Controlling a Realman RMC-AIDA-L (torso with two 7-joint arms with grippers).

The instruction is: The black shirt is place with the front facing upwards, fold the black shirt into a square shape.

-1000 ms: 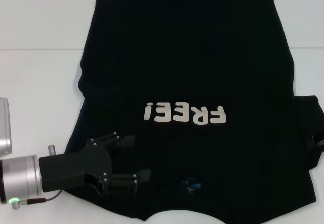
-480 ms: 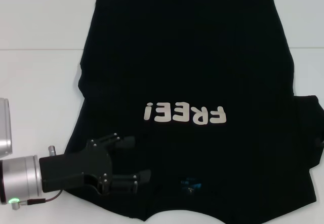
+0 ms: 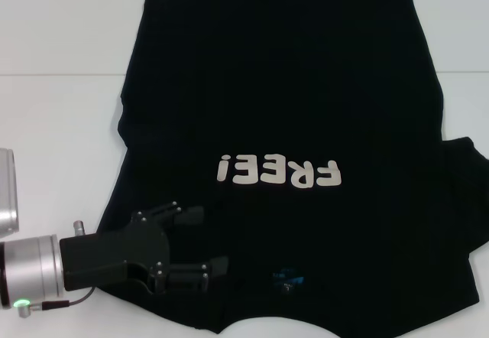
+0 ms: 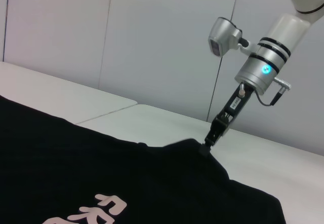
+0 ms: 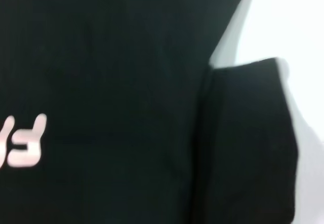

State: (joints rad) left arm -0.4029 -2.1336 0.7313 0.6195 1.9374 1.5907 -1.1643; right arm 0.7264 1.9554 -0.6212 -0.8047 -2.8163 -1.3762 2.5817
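Note:
The black shirt [image 3: 290, 93] lies flat on the white table [image 3: 53, 124], front up, with white "FREE!" lettering [image 3: 279, 172] and a blue neck label [image 3: 289, 279] near my side. My left gripper [image 3: 208, 238] is open, its fingers spread over the shirt's near left shoulder, holding nothing. My right gripper is out of the head view. The left wrist view shows it [image 4: 209, 142] at the tip of the far sleeve, fingers together on the cloth, which rises to a small peak there. The right wrist view shows the sleeve [image 5: 243, 143] beside the shirt body [image 5: 111, 82].
A table seam [image 3: 61, 75] runs across the far part of the table. Grey wall panels [image 4: 152, 41] stand behind the table. A silver part of my left arm [image 3: 6, 200] shows at the left edge. White table shows left of the shirt and at its far corners.
My right gripper has left the head view's right edge, and the right sleeve now reaches past that edge. My left gripper has barely moved.

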